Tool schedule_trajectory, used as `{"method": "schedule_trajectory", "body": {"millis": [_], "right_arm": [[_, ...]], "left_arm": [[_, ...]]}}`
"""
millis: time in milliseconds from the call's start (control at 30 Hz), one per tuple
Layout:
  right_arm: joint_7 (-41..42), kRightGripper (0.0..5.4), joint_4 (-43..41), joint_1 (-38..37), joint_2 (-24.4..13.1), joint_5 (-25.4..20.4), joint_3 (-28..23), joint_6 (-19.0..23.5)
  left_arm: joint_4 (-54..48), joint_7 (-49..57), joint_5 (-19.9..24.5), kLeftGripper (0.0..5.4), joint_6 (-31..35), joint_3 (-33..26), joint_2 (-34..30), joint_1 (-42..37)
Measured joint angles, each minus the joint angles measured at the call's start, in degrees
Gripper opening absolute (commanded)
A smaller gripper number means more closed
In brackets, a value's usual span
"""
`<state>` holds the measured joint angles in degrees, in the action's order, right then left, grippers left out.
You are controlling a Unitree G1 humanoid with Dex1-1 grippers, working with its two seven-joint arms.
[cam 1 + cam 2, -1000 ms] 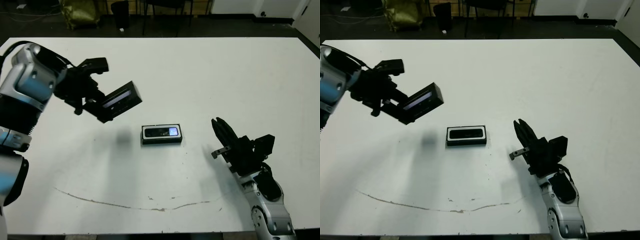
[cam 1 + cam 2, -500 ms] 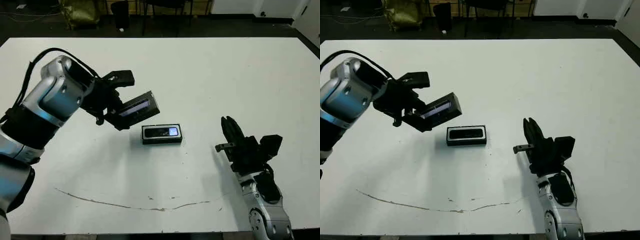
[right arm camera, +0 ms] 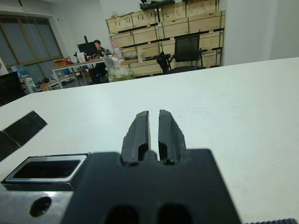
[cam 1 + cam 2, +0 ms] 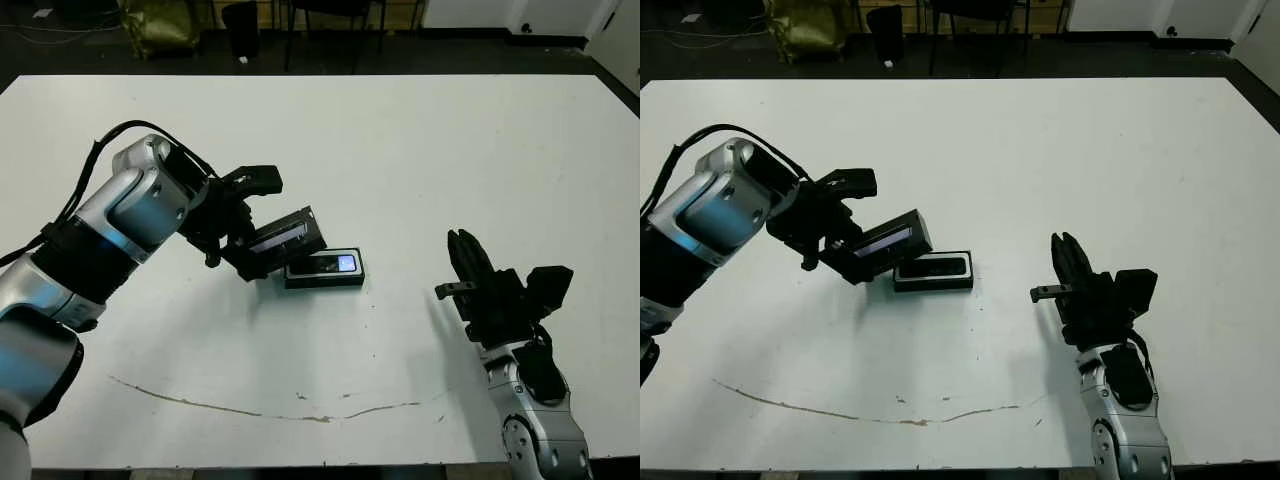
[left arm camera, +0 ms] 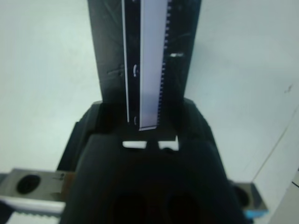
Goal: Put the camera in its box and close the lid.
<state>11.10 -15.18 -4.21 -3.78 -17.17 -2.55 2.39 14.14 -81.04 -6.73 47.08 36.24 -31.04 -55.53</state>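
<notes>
The left gripper (image 4: 262, 232) is clamped on the lid (image 4: 287, 236) and holds it tilted in the air, its lower edge just beside the left end of the box (image 4: 323, 268). The step in hand appears to be closing the box.

To do it well:

1. Level the lid so that its face is parallel to the table (image 4: 400, 150) before lowering.
2. Turn it until its long edges run along the long walls of the box; at present it sits at an angle to them.
3. Centre it over the box, then lower it straight down. A sideways approach is likely to push the box, which lies loose on the table.
4. Release only once all 4 corners are seated.

The lid is a flat black rectangle with 1 glossy pale strip along its face, clear in the left wrist view. The box is a shallow black tray with a white rim, lying flat near the table centre. The camera (image 4: 318, 265), a slim dark bar, lies inside the box, with a small bluish patch at the right end of the box interior.

The right gripper (image 4: 470, 272) is well apart from the box, near the right front of the table. It holds nothing, and its 2 fingers are nearly together, with only a narrow slit between them.
</notes>
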Motion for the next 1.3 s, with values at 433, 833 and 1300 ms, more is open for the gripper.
{"method": "schedule_trajectory", "body": {"millis": [433, 833, 1300], "right_arm": [[-0.1, 0.0, -0.9, -0.2, -0.3, -0.3, -0.1, 2.1], [0.1, 0.0, -1.7, -0.6, -0.3, -1.7, -0.7, 3.3], [0.0, 0.0, -1.6, -0.7, -0.3, -1.3, -0.7, 3.3]], "left_arm": [[17.0, -3.4, -0.2, 2.08, -12.9, 0.9, 5.7, -5.9], [18.9, -5.2, -2.9, 2.08, -14.0, 0.9, 7.5, -7.6], [19.3, -6.1, -4.1, 2.08, -14.0, 0.9, 8.2, -7.6]]}}
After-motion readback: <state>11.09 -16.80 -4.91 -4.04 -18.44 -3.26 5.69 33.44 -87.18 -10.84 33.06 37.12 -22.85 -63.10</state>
